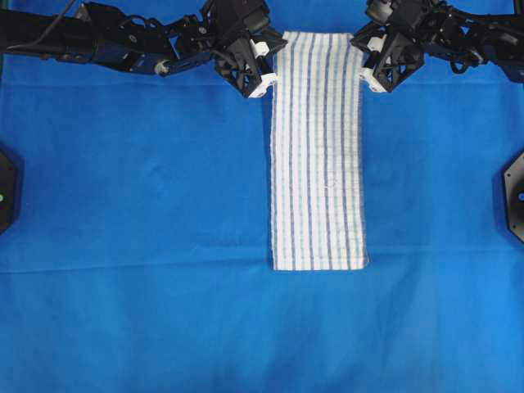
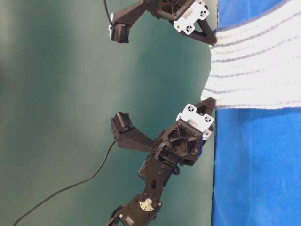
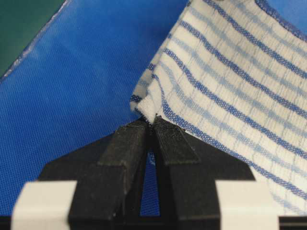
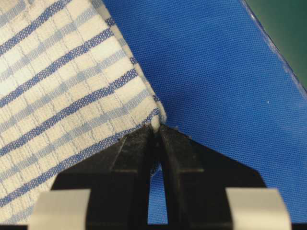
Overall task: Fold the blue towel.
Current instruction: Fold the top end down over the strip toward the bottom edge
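The blue towel (image 1: 318,151) lies as a long narrow strip down the middle of the table, folded lengthwise, stripes running along its length; its near short edge sits flat and square on the blue table covering (image 1: 139,196), roughly at mid-table. Its far end is at the far edge of the table, where both far corners are pinched. Left tool (image 1: 264,72): fingertips together, clamped on the far left corner of the blue towel; the left wrist view shows at least two layers of cloth edge bunched between the black fingers (image 3: 125,143), with the cloth rising off the table covering just beyond the tips. Right tool (image 1: 370,75): fingertips likewise closed tight on the far right corner; the right wrist view shows the hemmed corner caught at the very tip of the fingers (image 4: 136,143). In the table-level view the far edge of the blue towel (image 2: 256,61) is lifted slightly and sags in a shallow curve between the two tools, overhanging the table edge toward the green backdrop (image 2: 56,94). Both arms reach in from the left and right sides, left arm (image 1: 123,41) and right arm (image 1: 475,33), wrists angled inward toward the strip. The rest of the cloth lies flat, with no visible wrinkles.
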